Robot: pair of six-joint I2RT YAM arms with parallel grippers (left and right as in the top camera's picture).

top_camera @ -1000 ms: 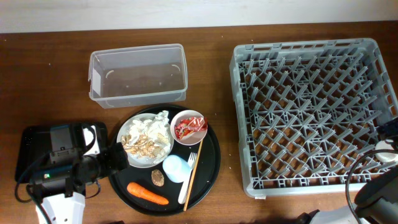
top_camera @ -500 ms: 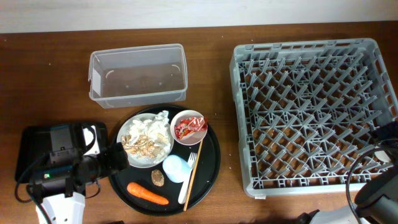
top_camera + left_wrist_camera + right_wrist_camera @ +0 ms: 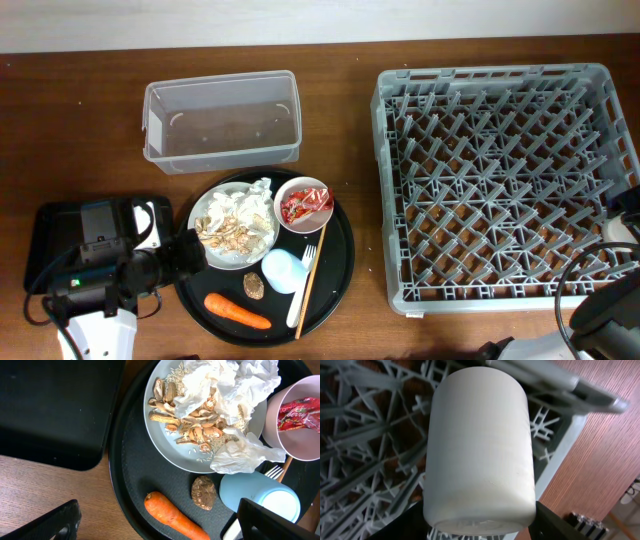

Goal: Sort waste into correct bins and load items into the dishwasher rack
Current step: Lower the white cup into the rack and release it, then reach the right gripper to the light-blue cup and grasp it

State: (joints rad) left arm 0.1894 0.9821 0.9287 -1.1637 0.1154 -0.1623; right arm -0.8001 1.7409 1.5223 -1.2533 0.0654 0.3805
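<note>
Right wrist view: the right tool (image 3: 480, 527) pinches a white cylindrical cup (image 3: 479, 450) by its sides, with dark fingers (image 3: 552, 530) pressed on both flanks near one end. I cannot tell whether that end is the mouth or the base. The cup hangs over a corner of the large square grey plastic dishwasher rack (image 3: 365, 455), partly above the pegs and partly above the rim. The brown wooden bench (image 3: 600, 460) lies just beyond.

Risk A: released here, the cup may catch the rim, tip outward and roll off onto the bench. Cause: the cup sits too near the corner.
Risk B: if lowered between pegs off-line, the cup may jam tilted.
Risk C: the wall is smooth and the grip is near one end, so the cup may slip or swing.

Left wrist view: the left tool (image 3: 165, 522) is spread wide and holds nothing. It hovers above the round black tray (image 3: 132, 490), straddling the orange carrot (image 3: 172, 517).

Risk D: a descent here may knock the small brown lump (image 3: 203, 492) or the light blue cup (image 3: 260, 502), both just beside the carrot.
</note>
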